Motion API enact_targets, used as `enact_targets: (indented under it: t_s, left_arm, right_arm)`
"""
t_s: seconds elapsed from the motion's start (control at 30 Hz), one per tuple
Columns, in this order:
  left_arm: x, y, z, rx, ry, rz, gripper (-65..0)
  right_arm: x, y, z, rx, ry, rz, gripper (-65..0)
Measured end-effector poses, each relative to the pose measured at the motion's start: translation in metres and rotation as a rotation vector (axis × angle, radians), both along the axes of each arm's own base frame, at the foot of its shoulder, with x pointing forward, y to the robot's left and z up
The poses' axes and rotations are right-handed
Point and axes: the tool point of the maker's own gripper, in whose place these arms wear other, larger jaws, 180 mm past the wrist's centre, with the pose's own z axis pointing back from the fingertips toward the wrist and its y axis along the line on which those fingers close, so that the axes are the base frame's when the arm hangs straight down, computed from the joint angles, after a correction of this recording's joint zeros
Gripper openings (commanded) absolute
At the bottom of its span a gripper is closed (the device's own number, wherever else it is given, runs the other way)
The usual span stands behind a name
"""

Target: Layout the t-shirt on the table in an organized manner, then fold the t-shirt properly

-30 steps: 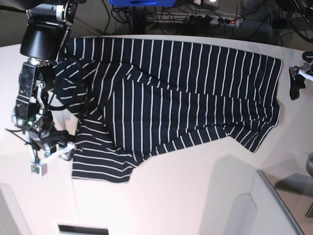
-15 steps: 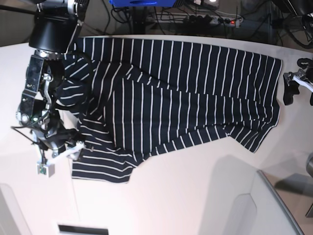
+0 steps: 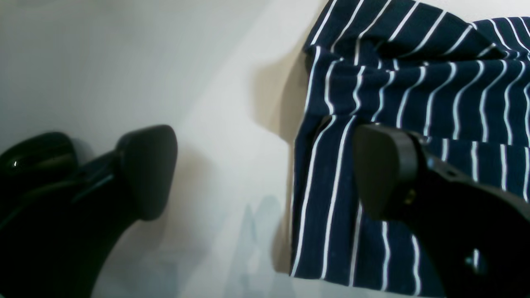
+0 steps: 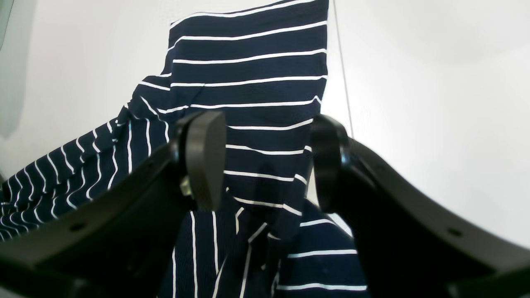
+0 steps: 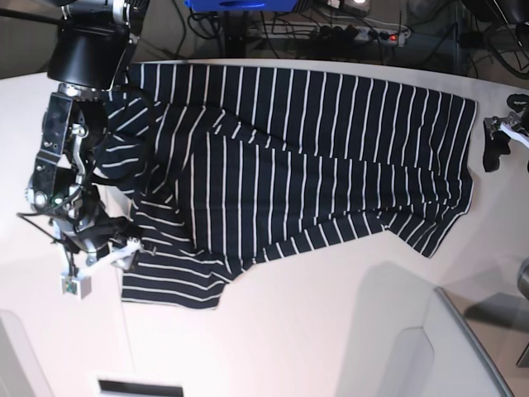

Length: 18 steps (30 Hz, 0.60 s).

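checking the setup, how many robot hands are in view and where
2: right hand over the t-shirt sleeve at the base view's left; left hand by the shirt's edge at its right.

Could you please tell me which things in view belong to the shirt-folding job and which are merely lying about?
Job: dark navy white-striped fabric t-shirt; smooth white table; right gripper; left gripper.
Lying about: black cables; white power strip.
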Motion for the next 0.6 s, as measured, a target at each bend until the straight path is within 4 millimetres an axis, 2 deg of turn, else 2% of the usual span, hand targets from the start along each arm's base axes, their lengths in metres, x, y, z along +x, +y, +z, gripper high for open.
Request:
enact_targets:
  t_s: [0.1,0.23,0.43,0.5,0.6]
  left_arm:
    - [0.003,-0.001,0.003,0.008,-0.006,-0.009,0.0]
    - [0.007,-0.003,0.011,0.019,-0.027,-0.019,0.0]
    - [-0.004,0.002,-0.007,-0.015,0.016,0.012,0.0]
    - [-0.012,0.010,-0.011,-0.027,0.025,0.048,0.0]
    - [-0.020,0.027,-0.007,-0.019,0.015,0.104,0.0]
  right_arm:
    - [0.000,0.008,0.000,-0.016,0.003,0.033,-34.5]
    - [-0.008,0.049,0.000,-0.059,-0.002,0.183,-34.5]
    - [-0.024,0.142,0.016,-0.075,-0.060,0.453,-34.5]
    - [-0.034,0.177,0.019,-0.081,-0.071,0.559,-34.5]
    - [-0.054,0.227,0.023,-0.089,-0.091,0.721,-34.8]
